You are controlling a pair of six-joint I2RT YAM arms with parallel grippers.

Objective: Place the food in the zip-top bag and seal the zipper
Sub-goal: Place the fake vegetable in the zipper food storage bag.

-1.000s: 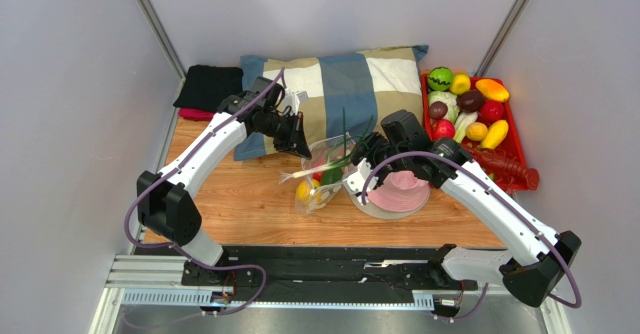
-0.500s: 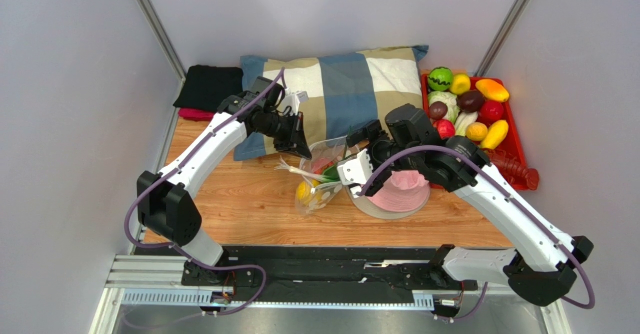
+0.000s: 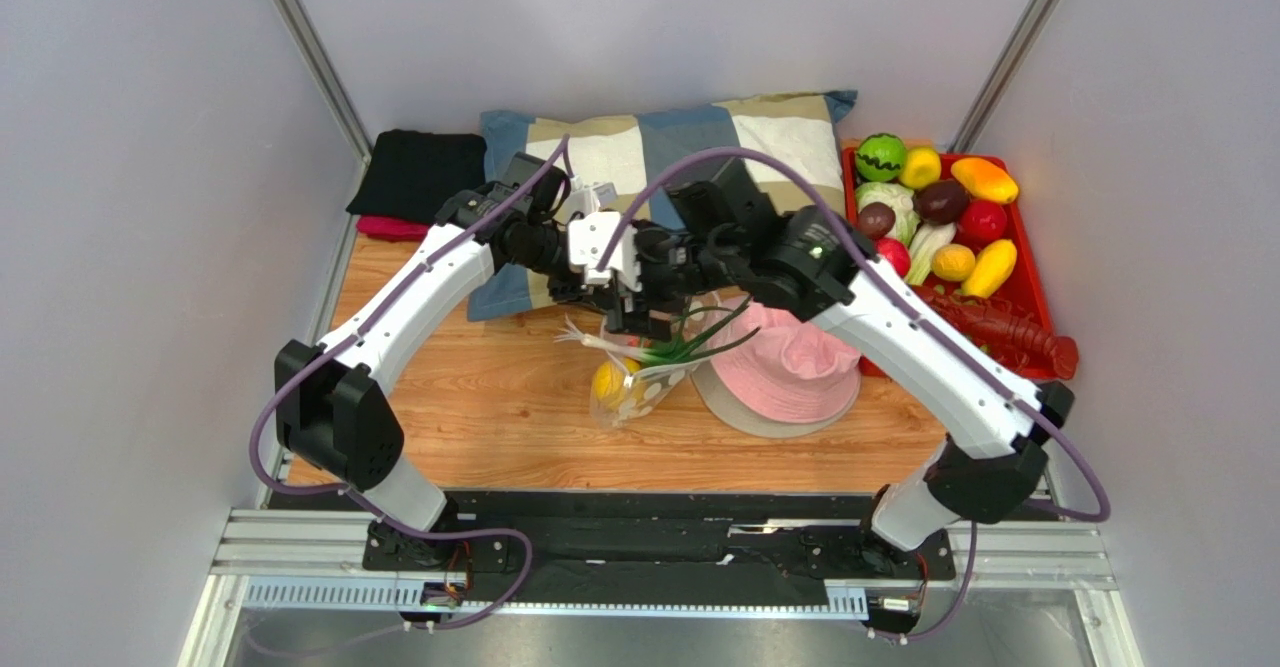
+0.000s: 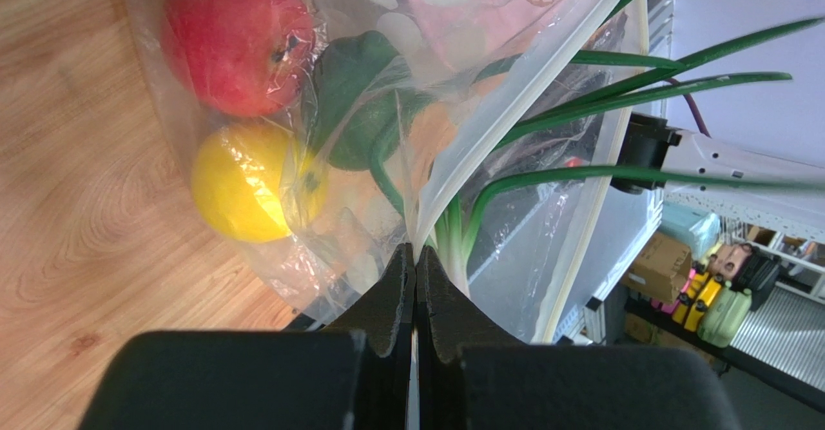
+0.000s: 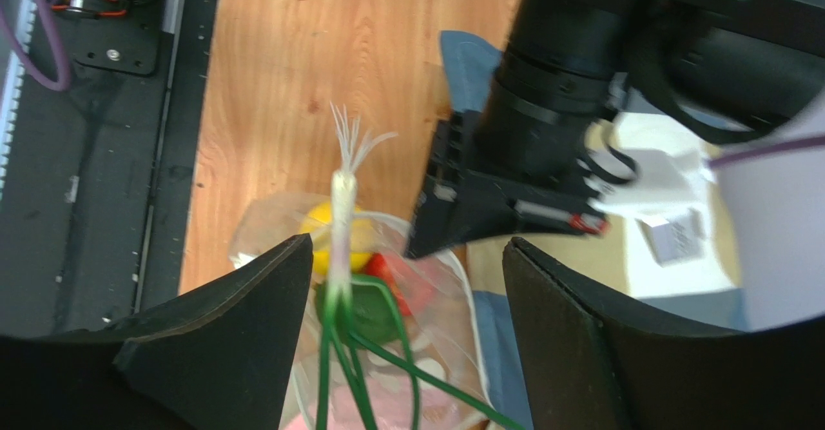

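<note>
Clear dotted zip-top bag [image 3: 639,375] just beside pink fabric hat [image 3: 796,375], rim pinched in clenched left gripper [image 4: 414,256], holds red, yellow, green toy fruit [image 4: 237,38]; long green-and-white spring onion [image 5: 341,217] across its mouth below released right gripper [image 5: 407,256]; pale zipper strip [image 4: 523,111] unsealed

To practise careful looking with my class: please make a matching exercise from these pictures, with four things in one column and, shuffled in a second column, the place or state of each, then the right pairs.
Things
1. left gripper
2. right gripper
3. yellow fruit
4. pink hat

Places or states
A. open, above the zip-top bag
B. on the table, beside the bag
C. shut on the bag's plastic
D. inside the bag

Pairs: 1-C, 2-A, 3-D, 4-B
</note>
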